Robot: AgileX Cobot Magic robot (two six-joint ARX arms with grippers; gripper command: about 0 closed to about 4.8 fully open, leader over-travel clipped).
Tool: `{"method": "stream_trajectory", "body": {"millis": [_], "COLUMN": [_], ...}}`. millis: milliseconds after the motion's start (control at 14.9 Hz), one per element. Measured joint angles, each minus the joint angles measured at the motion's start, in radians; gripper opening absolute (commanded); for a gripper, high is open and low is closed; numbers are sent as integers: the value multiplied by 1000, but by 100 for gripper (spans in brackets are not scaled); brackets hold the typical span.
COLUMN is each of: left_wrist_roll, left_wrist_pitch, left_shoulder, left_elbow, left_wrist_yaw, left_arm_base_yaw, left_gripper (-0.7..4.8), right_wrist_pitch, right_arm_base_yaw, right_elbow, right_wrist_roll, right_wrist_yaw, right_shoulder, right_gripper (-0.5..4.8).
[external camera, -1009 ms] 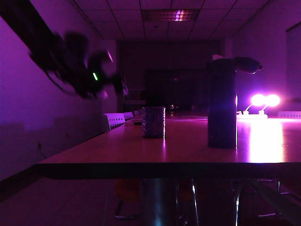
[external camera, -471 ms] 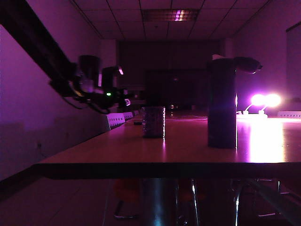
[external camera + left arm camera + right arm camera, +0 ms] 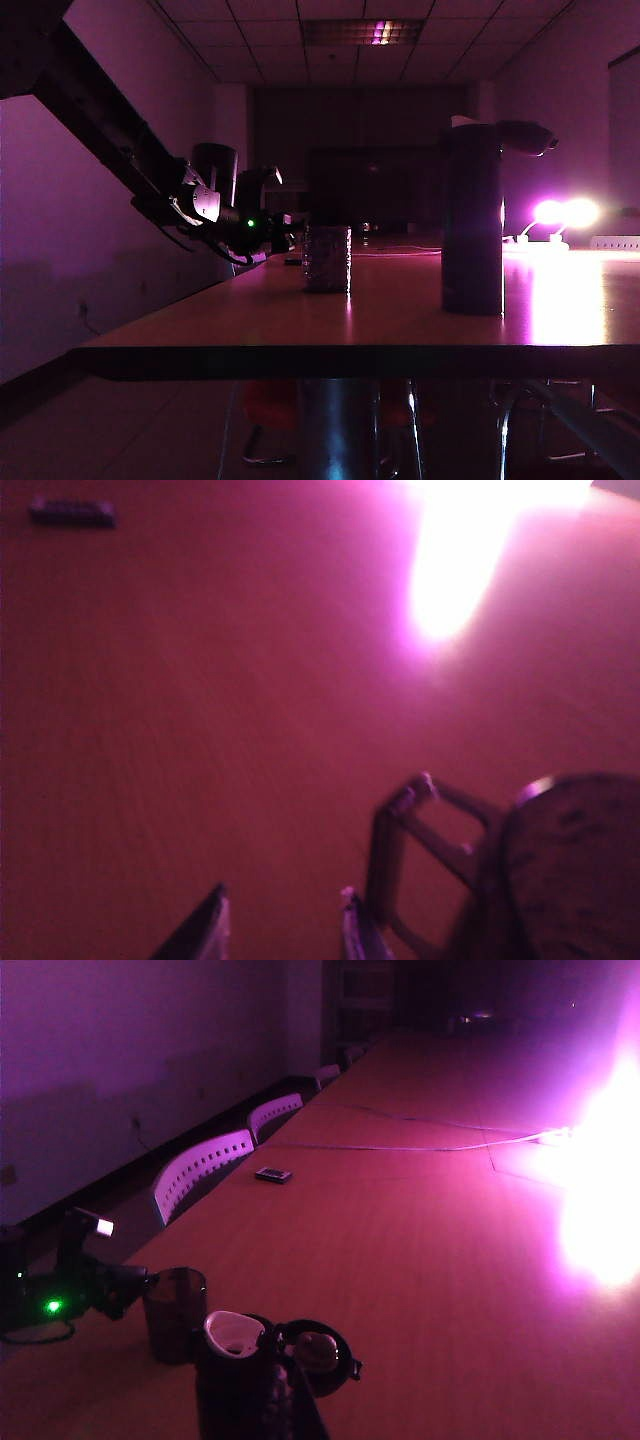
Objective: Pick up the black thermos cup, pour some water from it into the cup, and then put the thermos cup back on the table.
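- Left gripper (image 3: 282, 925) is hanging low over the table's left side. You are seeing its two thin fingers spread apart, with only bare wood showing between them.
- Your left arm (image 3: 110, 130) is slanting down to it from the upper left of the exterior view, with a green light glowing near the wrist.
- Just beside that gripper, the cup (image 3: 327, 259) is standing upright on the table: a short clear glass with a dimpled wall that is catching small glints. It is sitting outside the fingers, not between them.
- To the cup's right and well apart from it, the black thermos cup (image 3: 472, 220) is standing upright. It is a tall, smooth, dark cylinder, and its lid (image 3: 525, 137) is jutting sideways at the top, leaving the pale mouth uncovered.
- Right gripper (image 3: 292, 1405) is held high above the table, outside the exterior view, with its fingers pressed together. It is not touching the thermos.
- Both vessels are resting on the table (image 3: 300, 320), long glossy brown wood with a thick dark front edge that is mirroring the glare.
- Farther along the wood, a small flat device (image 3: 272, 1174) is lying alone, and a thin cable (image 3: 420, 1147) is running across the top.
- Pale chairs (image 3: 205, 1165) with perforated backs are lining the left edge.
- At the far right, bright lamps (image 3: 565, 212) are washing that part out.
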Motion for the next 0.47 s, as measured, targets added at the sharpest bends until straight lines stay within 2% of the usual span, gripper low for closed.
{"method": "stream_trajectory", "body": {"millis": [202, 471], "left_wrist_roll": [34, 71], "left_wrist_pitch": [-16, -126], "left_shoulder": [0, 0], "left_elbow": [0, -2], "left_wrist_yaw": [141, 299], "left_arm_base_yaw": [-6, -8], "left_gripper": [143, 153], "right_wrist_pitch": [0, 0], "right_arm_base_yaw": [0, 0], "right_elbow": [0, 0], "right_wrist_roll": [0, -7], "right_wrist_yaw": [0, 0], "right_shoulder": [0, 0], "right_gripper": [-1, -1]}}
